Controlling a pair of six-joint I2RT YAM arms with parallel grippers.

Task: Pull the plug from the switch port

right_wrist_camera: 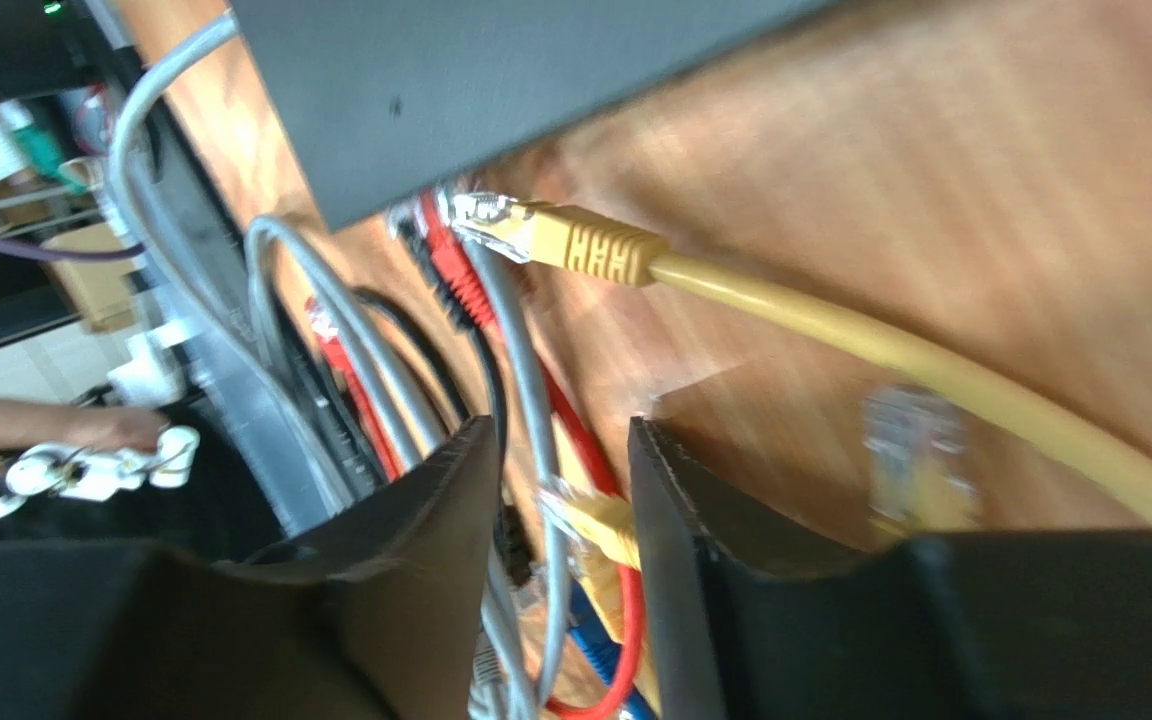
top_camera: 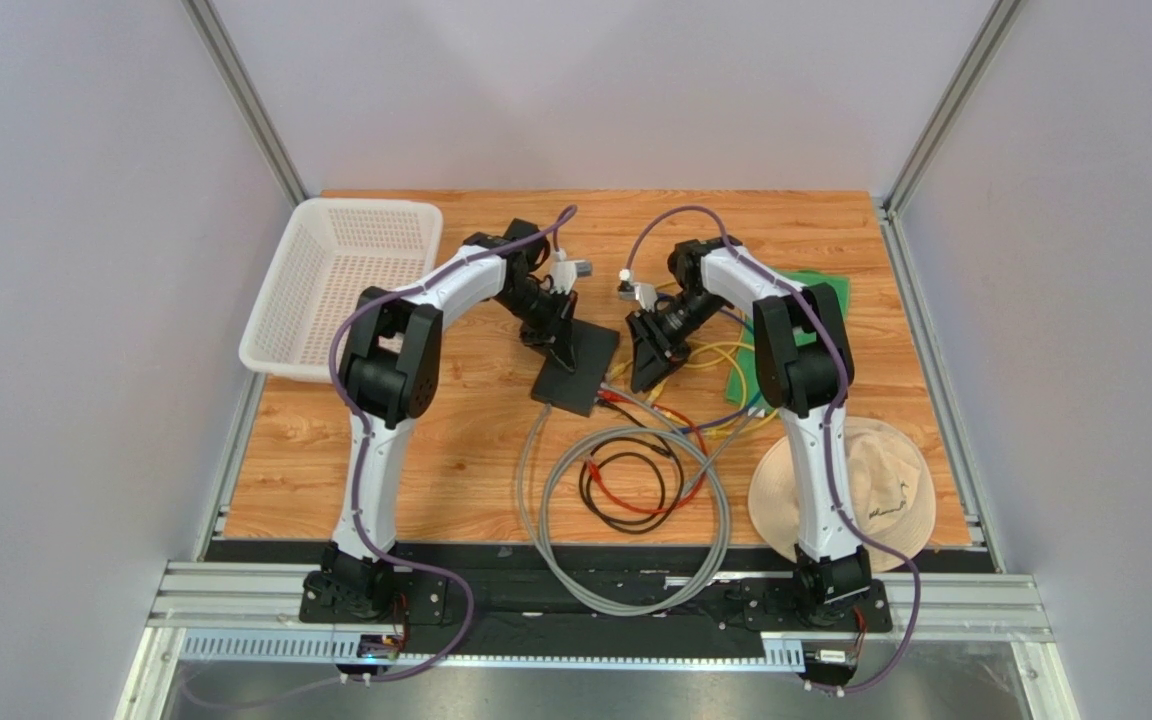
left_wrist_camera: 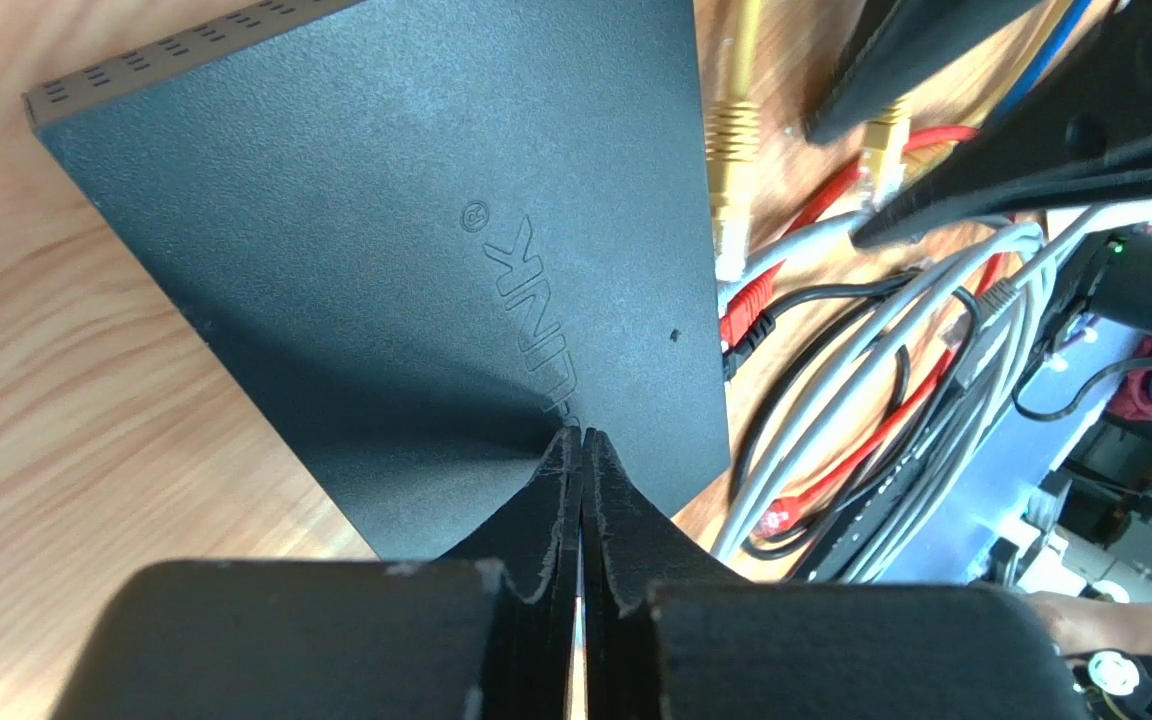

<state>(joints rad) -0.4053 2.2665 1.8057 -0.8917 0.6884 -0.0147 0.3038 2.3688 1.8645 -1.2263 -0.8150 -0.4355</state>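
Observation:
The switch [top_camera: 579, 375] is a flat black box on the wooden table. My left gripper [top_camera: 555, 351] is shut with nothing in it, its tips pressed onto the top of the switch [left_wrist_camera: 387, 225]. A yellow plug [right_wrist_camera: 582, 243] with a clear tip lies along the port edge of the switch [right_wrist_camera: 537, 75] and looks out of its port. In the left wrist view this yellow plug [left_wrist_camera: 728, 150] lies parallel to that edge. Red and black plugs [left_wrist_camera: 748, 318] still sit in ports. My right gripper [right_wrist_camera: 560, 443] hovers open over the cables, holding nothing.
A tangle of grey, red, black, yellow and blue cables [top_camera: 630, 488] spreads in front of the switch. A white basket [top_camera: 334, 285] stands at the far left. A beige hat [top_camera: 845, 488] lies at the near right, with a green mat [top_camera: 823, 285] behind it.

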